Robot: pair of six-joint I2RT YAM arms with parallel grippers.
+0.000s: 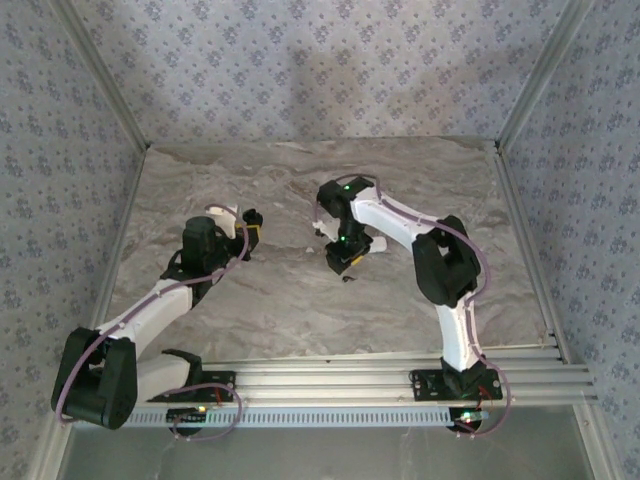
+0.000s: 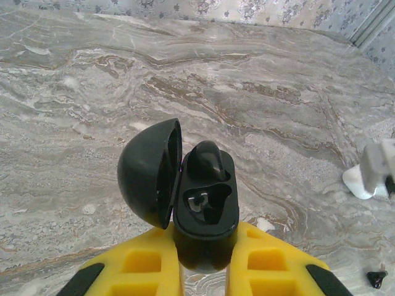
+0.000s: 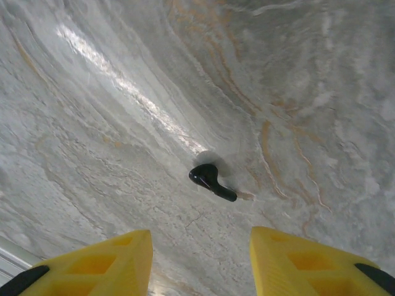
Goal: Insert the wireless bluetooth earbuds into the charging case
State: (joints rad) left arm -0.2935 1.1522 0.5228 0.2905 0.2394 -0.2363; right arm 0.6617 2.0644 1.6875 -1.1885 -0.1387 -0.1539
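Black earbud [image 3: 212, 180] lies loose on marble table [image 3: 92, 92], just beyond right gripper [image 3: 200, 237]; its yellow fingers stand apart, nothing between them, clear of the bud. Well to the left, left gripper [image 2: 203, 231] clamps black charging case [image 2: 207, 213], lid [image 2: 148, 172] swung open leftward. Second earbud [image 2: 207, 161] seated in far socket; near socket looks bare. Small white object [image 2: 361, 182] farther right, identity unclear
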